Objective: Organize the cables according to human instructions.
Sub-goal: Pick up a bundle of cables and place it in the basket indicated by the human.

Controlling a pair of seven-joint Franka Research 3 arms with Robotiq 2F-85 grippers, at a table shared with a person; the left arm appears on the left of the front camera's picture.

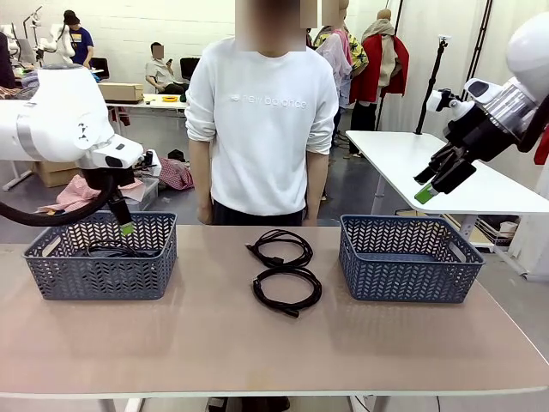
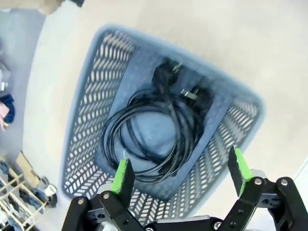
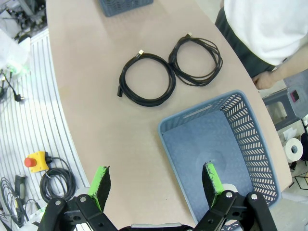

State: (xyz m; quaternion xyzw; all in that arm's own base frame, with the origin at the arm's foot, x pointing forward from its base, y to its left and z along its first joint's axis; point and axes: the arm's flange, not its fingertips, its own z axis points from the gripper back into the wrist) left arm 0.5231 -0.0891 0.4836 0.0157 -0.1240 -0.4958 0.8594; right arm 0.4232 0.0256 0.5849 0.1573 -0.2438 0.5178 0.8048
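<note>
Your left gripper [image 2: 180, 163] hovers over the left basket [image 2: 91, 96], jaws apart and empty; coiled cable [image 2: 115, 137] already lies inside. A far coil [image 1: 266, 256] and a near coil [image 1: 283, 307] wait on the desk [image 1: 171, 343] between the baskets. The right basket [image 3: 250, 139] is empty, with the right gripper [image 3: 156, 175] above it, jaws apart. I judge the task roughly half done.

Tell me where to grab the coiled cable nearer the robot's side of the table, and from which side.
Come straight down on the near cable, since it lies flat on the table. Straddle the bundled strands of its right-hand arc: that stretch looks free of the plug ends and stands apart from the far cable.
</note>
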